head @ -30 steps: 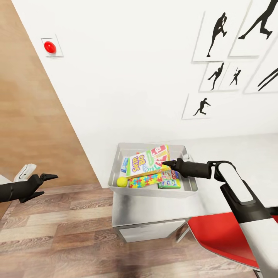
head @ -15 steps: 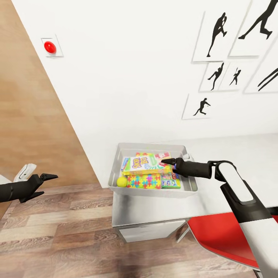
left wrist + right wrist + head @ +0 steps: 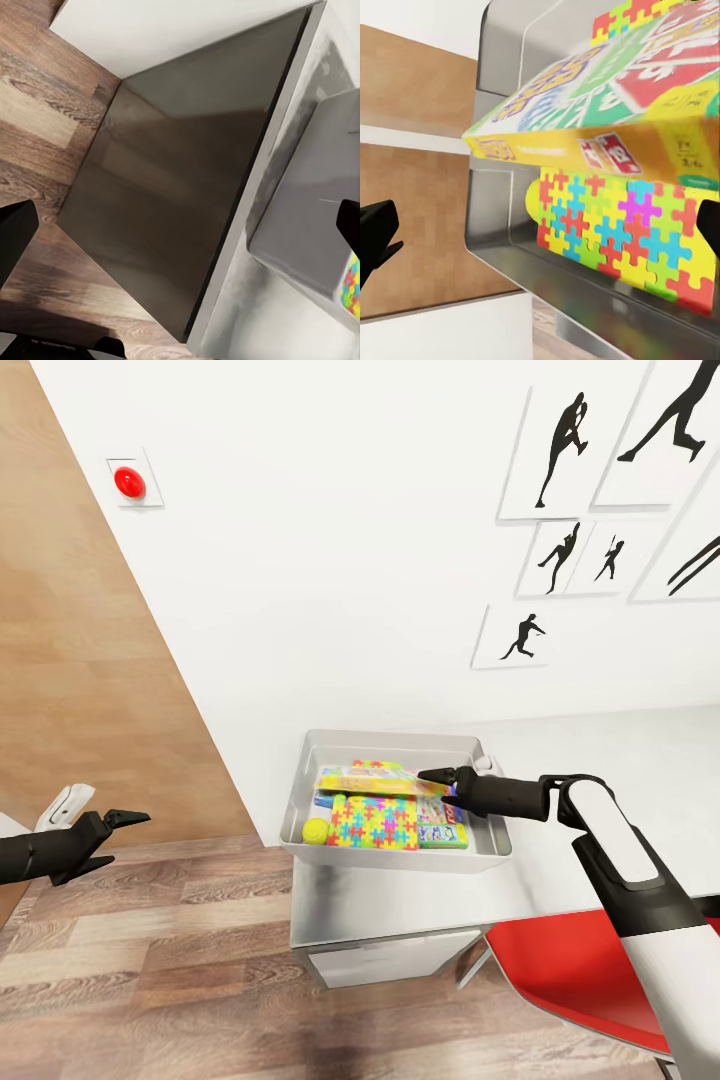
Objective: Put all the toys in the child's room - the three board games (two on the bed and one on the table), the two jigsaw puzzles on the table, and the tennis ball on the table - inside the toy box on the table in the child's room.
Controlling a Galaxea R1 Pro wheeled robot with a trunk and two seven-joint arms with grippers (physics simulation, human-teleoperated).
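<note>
While the Skip-Bo box point(image 3: 366, 778) lies in the toy box point(image 3: 400, 854), the right gripper point(image 3: 428, 775) hovers spread

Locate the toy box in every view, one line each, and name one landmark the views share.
Head view: the toy box sits centre frame on the table's end, against the wall.
Left wrist view: its grey outer wall is at the right edge.
Right wrist view: its grey inner wall runs down left of centre.
Shared landmark: the jigsaw puzzle inside the box, a sliver in the left wrist view, large in the right wrist view.
</note>
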